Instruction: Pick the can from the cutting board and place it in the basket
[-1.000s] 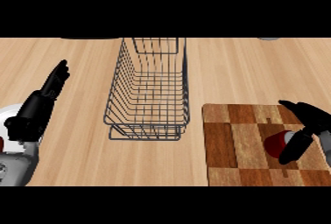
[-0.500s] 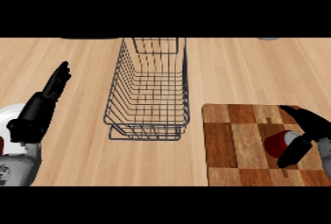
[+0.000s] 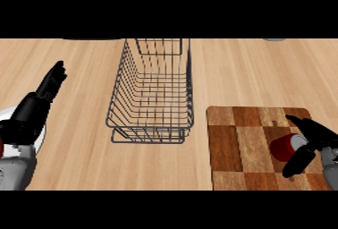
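Observation:
A red can stands upright on the right half of the chequered wooden cutting board at the lower right. My right hand comes in from the right edge and curls round the can, fingers along its far side and thumb along its near side. The can's right side is hidden by the hand. A dark wire basket stands on the counter just left of the board, open at the top, with nothing in it. My left hand rests open at the far left, fingers pointing up.
A white plate lies partly under my left forearm at the left edge. Bare wooden counter stretches between the basket and the left hand. A dark object and a grey one peek in at the far edge.
The right hand's fingers and thumb have drawn closer round the can. The can and the basket have stayed where they were; the left hand has shifted a little to the left.

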Robot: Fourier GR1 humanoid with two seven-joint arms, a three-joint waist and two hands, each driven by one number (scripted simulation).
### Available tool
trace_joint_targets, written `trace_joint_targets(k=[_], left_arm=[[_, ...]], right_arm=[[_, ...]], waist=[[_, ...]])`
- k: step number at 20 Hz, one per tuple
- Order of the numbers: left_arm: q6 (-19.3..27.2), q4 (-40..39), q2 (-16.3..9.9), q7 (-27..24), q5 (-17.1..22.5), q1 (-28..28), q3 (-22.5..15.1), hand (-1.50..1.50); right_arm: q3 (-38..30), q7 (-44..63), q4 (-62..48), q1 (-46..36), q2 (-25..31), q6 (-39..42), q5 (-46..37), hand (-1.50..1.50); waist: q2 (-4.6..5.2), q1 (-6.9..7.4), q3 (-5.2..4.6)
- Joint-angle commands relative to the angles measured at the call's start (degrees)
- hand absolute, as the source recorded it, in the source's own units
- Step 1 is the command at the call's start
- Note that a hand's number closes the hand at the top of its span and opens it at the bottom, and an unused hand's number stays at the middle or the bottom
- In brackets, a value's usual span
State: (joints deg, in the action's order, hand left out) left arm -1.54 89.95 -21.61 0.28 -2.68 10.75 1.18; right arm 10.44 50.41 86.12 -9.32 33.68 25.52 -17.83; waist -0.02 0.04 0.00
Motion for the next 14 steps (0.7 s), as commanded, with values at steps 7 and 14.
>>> trace_joint_targets(k=[7, 14], left_arm=[[-2.21, -0.36, 2.43, 0.81, -1.50, 2.31, 2.18, 0.00], [-3.11, -1.00, 3.70, 0.14, -2.58, 1.49, 2.95, 0.00]], right_arm=[[-6.72, -4.42, -6.25, -0.92, -2.81, 3.40, -2.87, 1.50], [-2.77, -10.53, -8.45, -0.73, -5.67, 0.51, -11.99, 1.50]], waist=[[0.00, 0.06, 0.01], [0.04, 0.16, 0.01]])
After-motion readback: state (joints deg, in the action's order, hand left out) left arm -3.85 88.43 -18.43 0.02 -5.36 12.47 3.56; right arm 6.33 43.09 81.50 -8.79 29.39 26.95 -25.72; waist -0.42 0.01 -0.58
